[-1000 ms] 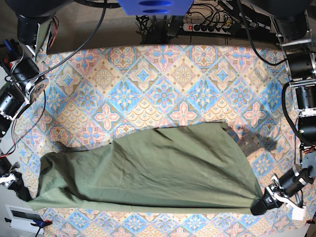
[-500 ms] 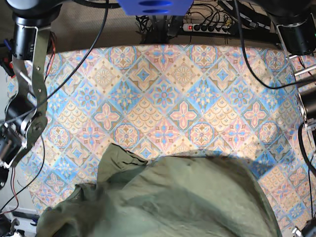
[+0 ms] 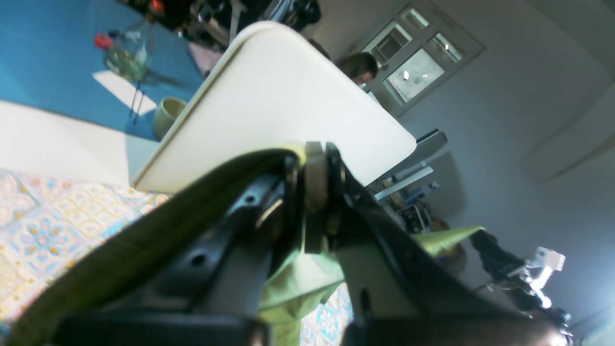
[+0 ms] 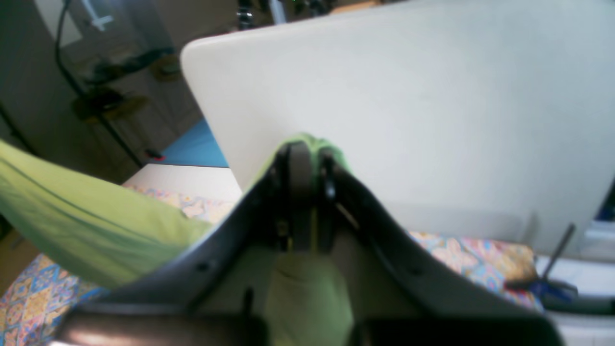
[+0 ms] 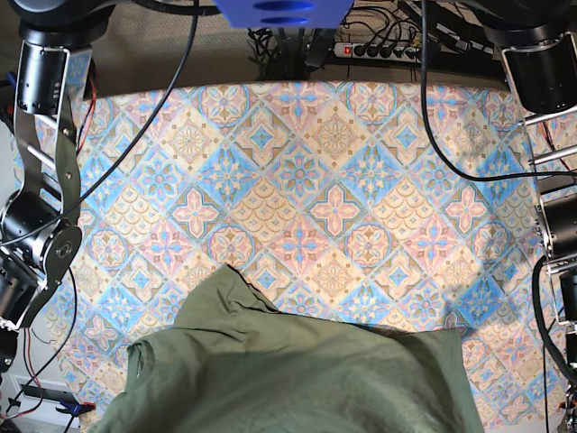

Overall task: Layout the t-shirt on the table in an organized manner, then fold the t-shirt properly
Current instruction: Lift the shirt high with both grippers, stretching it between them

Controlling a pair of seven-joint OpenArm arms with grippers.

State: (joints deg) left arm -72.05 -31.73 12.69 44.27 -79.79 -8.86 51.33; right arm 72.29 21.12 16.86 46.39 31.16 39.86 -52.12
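The olive-green t-shirt [image 5: 297, 379] is seen in the base view hanging across the lower part of the picture, spread wide between the two arms and lifted above the near edge of the desk [image 5: 297, 180], whose cloth of blue, pink and cream diamond tiles lies bare over the far and middle areas. One rumpled peak of the cloth rises at the left of the shirt's upper edge, and its lower part runs out of the picture. In the left wrist view, the left fingers [image 3: 314, 168] are closed tightly on an edge of the t-shirt [image 3: 144, 240], a fold of which is drawn taut from the tips down toward the lower left, while more fabric hangs beneath them. In the right wrist view, the right fingers [image 4: 305, 158] are likewise clamped on a pinch of the t-shirt [image 4: 86, 216], with green cloth bunched at the tips, and a broad sheet of it is stretched away to the left above the patterned desk [image 4: 461, 250]. Neither set of fingers can be seen in the base view; only the upper arm links are shown at the picture's sides.
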